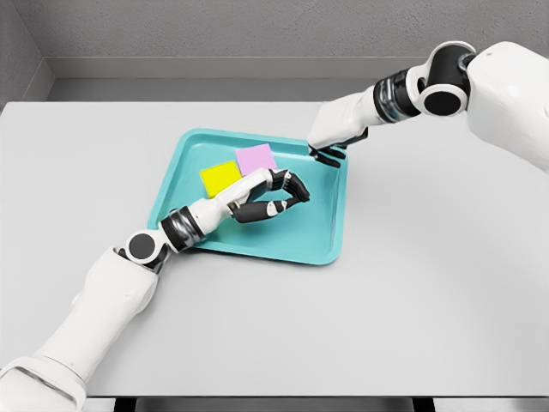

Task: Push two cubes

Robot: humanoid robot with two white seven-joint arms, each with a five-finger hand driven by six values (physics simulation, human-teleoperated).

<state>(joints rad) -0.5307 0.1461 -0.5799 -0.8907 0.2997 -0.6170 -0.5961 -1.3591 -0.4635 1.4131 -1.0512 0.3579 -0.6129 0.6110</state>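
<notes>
Partly, the view hides what matters: the right robot hand [328, 153] points down and away, so only its dark fingertips show at the far right rim of the teal tray [330, 225], and whether those fingers are spread or curled cannot be told. Whether they touch the rim is also unclear. The right arm enters from the upper right, its shoulder cut off by the picture's edge. The left arm comes in from the lower left corner, where its upper part is cropped too.

The left robot hand [276, 196] lies inside the tray, palm turned sideways, its fingers curled inward with thumb and fingertips nearly meeting. It grips nothing visible. Its back sits just beside the yellow cube [220, 178] and the pink cube [256, 159], hiding each one's near corner; actual contact is hard to make out.

The two cubes look like flat, plain-coloured squares from this high angle. They rest on the tray's floor in its far left part, side by side, corners touching or almost so, the pink one further from the robot.

The tray stands near the middle of the pale grey tabletop [429, 300], slightly skewed to its edges.
</notes>
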